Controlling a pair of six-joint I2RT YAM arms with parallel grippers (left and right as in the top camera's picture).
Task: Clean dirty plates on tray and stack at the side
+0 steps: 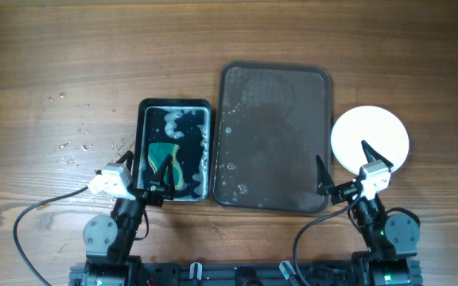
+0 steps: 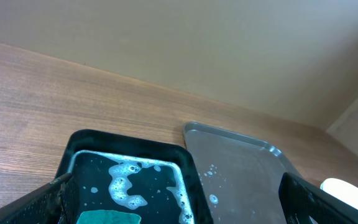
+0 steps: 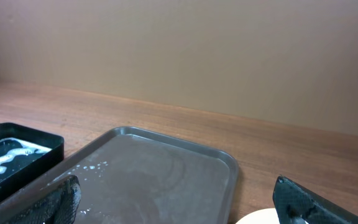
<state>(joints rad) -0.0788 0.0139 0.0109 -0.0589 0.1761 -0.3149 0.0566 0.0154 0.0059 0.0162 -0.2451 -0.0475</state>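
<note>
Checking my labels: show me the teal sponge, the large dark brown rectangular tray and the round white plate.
teal sponge (image 1: 156, 152), overhead view, its upper left part.
large dark brown rectangular tray (image 1: 273, 135), overhead view, bare floor.
round white plate (image 1: 372, 127), overhead view, its upper middle.

Plain white plates (image 1: 370, 141) are resting, as one disc, just right of the droplet-spotted brown tray (image 1: 277, 119).

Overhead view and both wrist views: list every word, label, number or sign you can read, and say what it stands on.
None: no text can be read in any view.
The brown tray, the black sponge tray, the teal sponge, the white plate and the wooden table show no print.
</note>
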